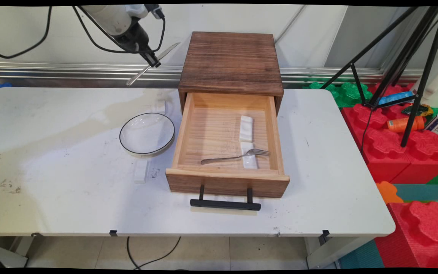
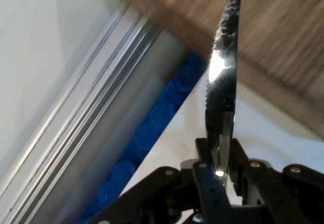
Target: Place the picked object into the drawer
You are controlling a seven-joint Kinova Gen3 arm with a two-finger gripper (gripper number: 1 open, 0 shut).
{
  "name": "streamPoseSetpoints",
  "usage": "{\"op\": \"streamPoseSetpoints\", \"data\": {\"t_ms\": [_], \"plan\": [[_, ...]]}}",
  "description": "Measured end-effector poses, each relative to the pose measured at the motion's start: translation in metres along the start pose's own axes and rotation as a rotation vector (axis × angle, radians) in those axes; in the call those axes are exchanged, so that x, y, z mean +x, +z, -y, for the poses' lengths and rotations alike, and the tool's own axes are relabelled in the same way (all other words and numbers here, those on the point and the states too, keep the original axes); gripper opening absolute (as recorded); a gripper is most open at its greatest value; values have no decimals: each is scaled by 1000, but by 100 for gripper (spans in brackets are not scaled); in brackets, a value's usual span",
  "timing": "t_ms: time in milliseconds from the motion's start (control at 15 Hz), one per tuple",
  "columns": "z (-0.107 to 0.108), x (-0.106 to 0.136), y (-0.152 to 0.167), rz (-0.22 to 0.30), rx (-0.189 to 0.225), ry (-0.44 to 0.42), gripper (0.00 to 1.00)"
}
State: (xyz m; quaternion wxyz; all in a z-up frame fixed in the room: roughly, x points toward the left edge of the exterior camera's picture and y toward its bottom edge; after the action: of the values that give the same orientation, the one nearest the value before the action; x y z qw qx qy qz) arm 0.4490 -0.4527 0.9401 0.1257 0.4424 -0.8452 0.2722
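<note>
Main view: the gripper [image 1: 153, 61] hangs high above the table [image 1: 70, 190], up and to the left of the drawer [image 1: 226, 152], closed on a knife [image 1: 153, 63] held near its middle, the blade pointing up-right toward the cabinet [image 1: 231, 62] and the handle slanting down-left. The knife is clear of every surface, so the step in hand reads as a carry in mid-air; any placing from here would call for lowering and levelling the blade. The drawer stands pulled fully out of the cabinet, its black handle [image 1: 225, 204] toward the camera. Inside it lie two white rests [image 1: 246, 128] along the right side, one behind the other, and a fork [image 1: 235, 156] lying crosswise with its tines on the nearer rest. Just left of the drawer sits a shallow bowl [image 1: 147, 134], which holds nothing. A third white rest [image 1: 140, 171] lies on the table just in front of the bowl, near the drawer's front left corner. Hand view: the two fingers [image 2: 205, 158] pinch the knife [image 2: 223, 92] edge-on, its serrated blade rising from between them, with the cabinet's wooden top [image 2: 283, 37] beyond and the table's edge below it.
</note>
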Motion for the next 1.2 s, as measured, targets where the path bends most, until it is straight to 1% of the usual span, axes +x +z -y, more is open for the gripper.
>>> {"op": "streamPoseSetpoints", "data": {"t_ms": [400, 667, 867, 1200], "plan": [[-35, 9, -45, -76, -40, 79, 0], [-57, 15, -66, -117, -67, 140, 0], [-82, 23, -83, -149, -98, 216, 0], [-121, 39, -98, -176, -159, 326, 0]]}}
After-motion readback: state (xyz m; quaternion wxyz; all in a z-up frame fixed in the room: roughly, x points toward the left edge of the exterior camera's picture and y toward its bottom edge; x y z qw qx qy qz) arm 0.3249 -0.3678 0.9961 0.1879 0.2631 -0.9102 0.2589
